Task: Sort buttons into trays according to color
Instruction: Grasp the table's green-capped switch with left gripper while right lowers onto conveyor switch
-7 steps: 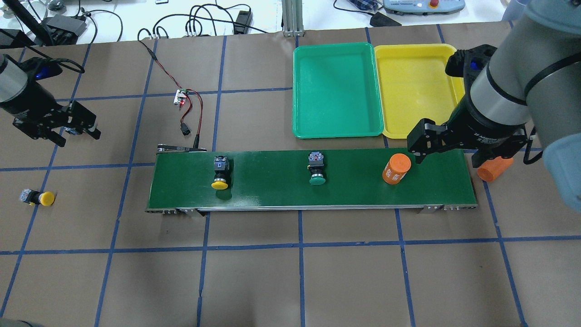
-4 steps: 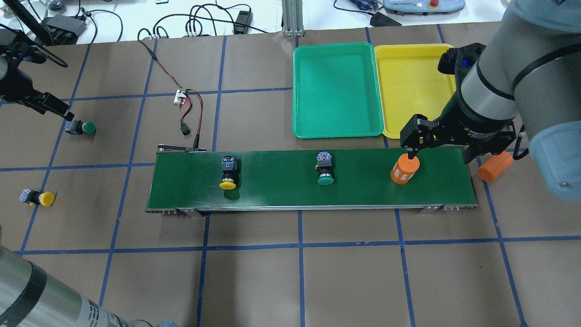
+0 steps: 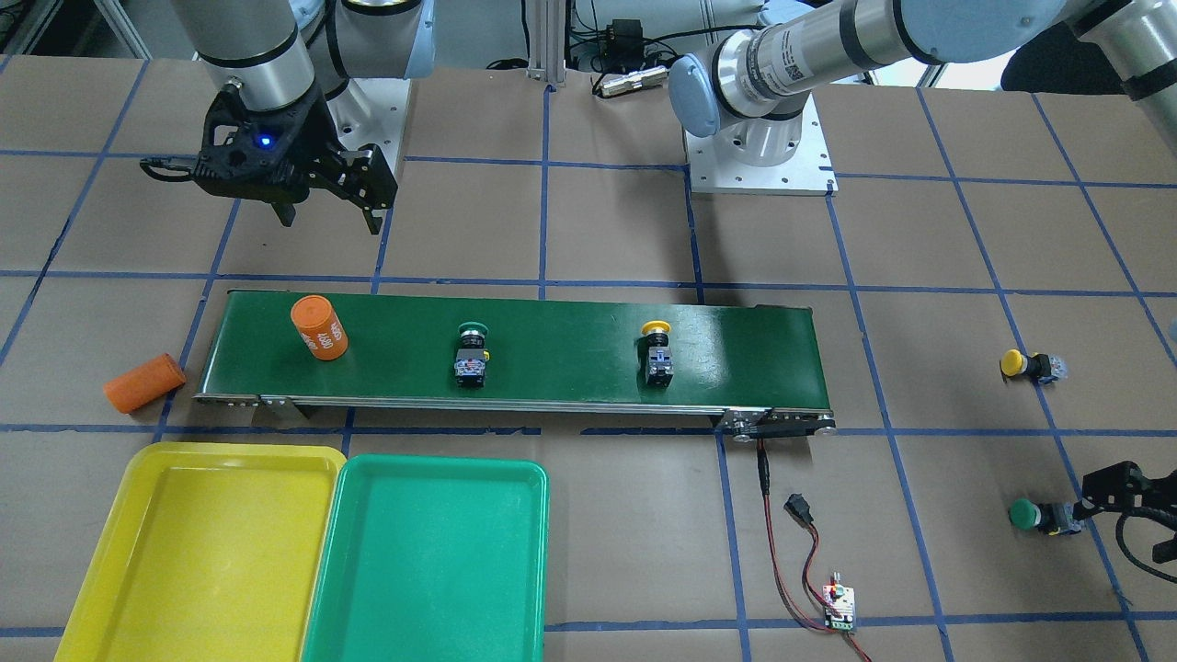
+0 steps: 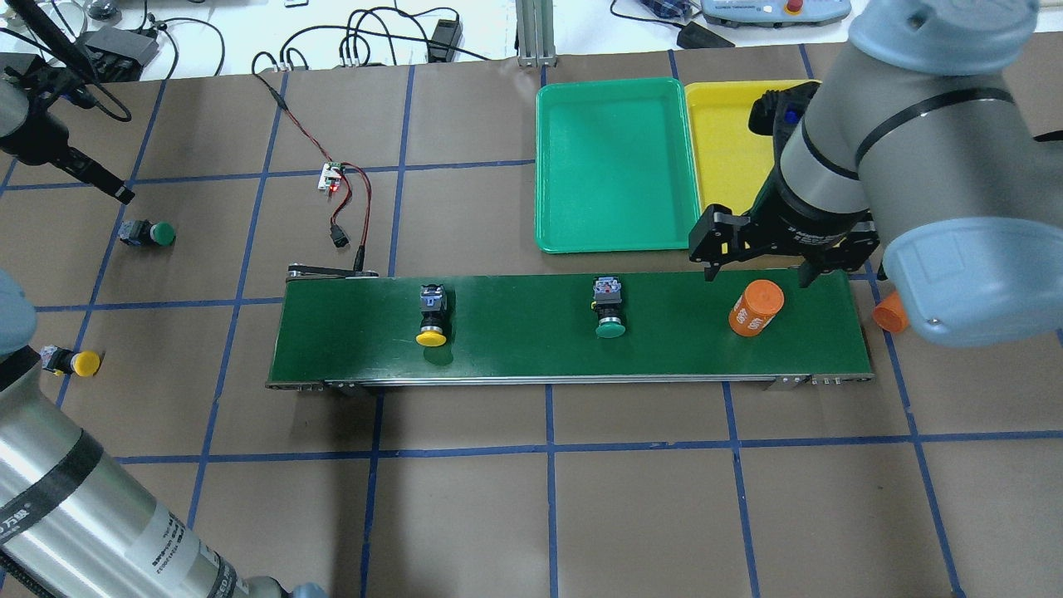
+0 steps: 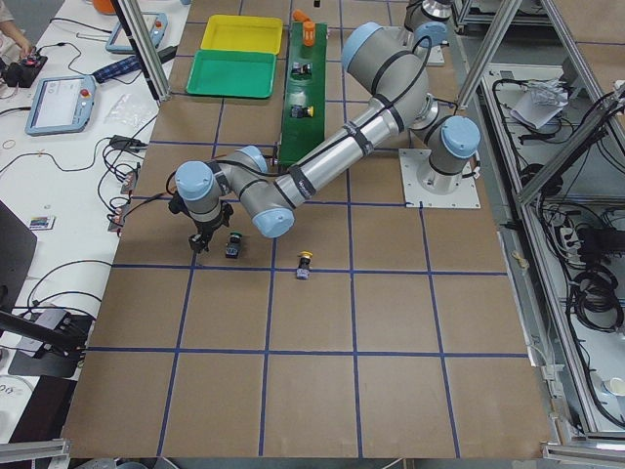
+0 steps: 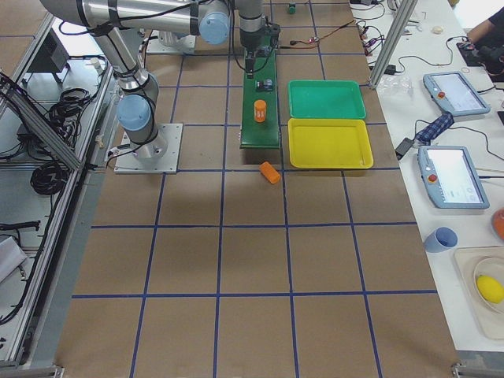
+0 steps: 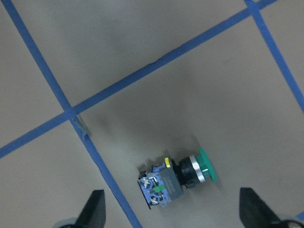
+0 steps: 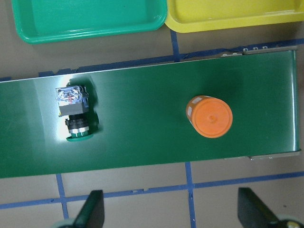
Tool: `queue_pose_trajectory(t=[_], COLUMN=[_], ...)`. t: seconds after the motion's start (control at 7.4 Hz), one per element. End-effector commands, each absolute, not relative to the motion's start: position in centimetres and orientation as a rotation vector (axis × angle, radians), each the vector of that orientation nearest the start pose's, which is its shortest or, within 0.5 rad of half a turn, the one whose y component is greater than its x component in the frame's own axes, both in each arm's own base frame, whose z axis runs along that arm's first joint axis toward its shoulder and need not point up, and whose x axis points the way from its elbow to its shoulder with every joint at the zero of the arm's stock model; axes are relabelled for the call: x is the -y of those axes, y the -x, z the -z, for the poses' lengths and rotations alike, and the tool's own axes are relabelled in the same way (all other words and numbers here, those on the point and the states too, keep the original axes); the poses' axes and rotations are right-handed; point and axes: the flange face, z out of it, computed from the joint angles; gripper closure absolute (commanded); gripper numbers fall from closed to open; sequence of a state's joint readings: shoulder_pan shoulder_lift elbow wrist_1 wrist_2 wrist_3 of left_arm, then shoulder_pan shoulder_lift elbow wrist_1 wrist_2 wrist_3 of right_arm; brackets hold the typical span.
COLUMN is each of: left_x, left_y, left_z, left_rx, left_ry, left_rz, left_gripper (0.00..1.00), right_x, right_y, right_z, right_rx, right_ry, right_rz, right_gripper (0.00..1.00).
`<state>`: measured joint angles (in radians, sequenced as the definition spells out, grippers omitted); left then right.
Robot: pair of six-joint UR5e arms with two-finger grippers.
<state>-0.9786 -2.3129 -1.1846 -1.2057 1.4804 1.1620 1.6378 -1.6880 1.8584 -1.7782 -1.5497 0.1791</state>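
brown paper-covered table (image 4: 465,515), blue tape grid (image 4: 548,448) across it, white bench (image 6: 465,228) beside table, teach pendants (image 6: 453,177), cables (image 4: 365,41)

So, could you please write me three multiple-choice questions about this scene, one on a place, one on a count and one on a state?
1. Where is the upright orange cylinder?
A. on the conveyor belt
B. on the table beside the belt
C. lifted in the air by an end effector

2. How many buttons lie on the belt?
A. one
B. two
C. four

3. The right end effector is:
A. shut on the cylinder
B. open and empty
C. shut on a button

Answers:
1 A: the overhead view shows it standing on the belt's green surface.
2 B: only the yellow button and the green button are on the belt.
3 B: the right wrist view shows its fingers wide apart, gripping nothing.
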Motion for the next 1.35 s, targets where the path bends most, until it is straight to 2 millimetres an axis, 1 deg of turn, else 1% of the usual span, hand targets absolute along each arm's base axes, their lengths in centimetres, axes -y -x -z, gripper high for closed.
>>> queue_pose_trajectory(t=[0.0,0.14,0.27,0.41,0.54,0.68,0.81,0.95,1.08,1.22], left_x=[70.9,70.5,70.3,70.4,70.3,70.2,70.1,70.1,70.8,71.1], left_y=[-29.7,-30.2,-29.8,-29.9,-29.9,-29.9,-29.8,-30.3,-30.8,-31.2], left_z=[-21.4,-21.4,-22.0,-21.7,-21.4,-21.5,-22.0,-22.6,-22.5,-22.3], left_rx=[-3.068,-3.163,-3.22,-3.253,-3.271,-3.272,-3.255,-3.197,-3.181,-3.171], left_ry=[-1.002,-0.849,-0.587,-0.361,-0.113,0.014,0.242,0.501,0.537,0.53], left_rz=[0.078,0.023,-0.024,-0.038,-0.064,-0.074,-0.081,-0.092,-0.05,-0.046], left_gripper=[0.0,0.0,0.0,0.0,0.0,0.0,0.0,0.0,0.0,0.0], right_x=[46.4,47.1,48.1,48.9,49.5,49.6,49.7,49.9,50.1,50.3], right_y=[-20.0,-22.2,-22.6,-23.2,-23.4,-23.4,-23.5,-23.5,-23.6,-23.5], right_z=[-38.1,-35.3,-32.8,-31.2,-29.2,-28.7,-28.1,-27.1,-25.7,-25.0], right_rx=[-3.101,-3.116,-3.125,-3.123,-3.131,-3.131,-3.134,-3.135,-3.141,-3.148], right_ry=[-0.194,-0.182,-0.187,-0.175,-0.173,-0.173,-0.176,-0.176,-0.177,-0.172], right_rz=[0.108,0.084,0.038,0.052,-0.002,-0.015,-0.035,-0.065,-0.102,-0.122], right_gripper=[0.0,0.0,0.0,0.0,0.0,0.0,0.0,0.0,0.0,0.09])
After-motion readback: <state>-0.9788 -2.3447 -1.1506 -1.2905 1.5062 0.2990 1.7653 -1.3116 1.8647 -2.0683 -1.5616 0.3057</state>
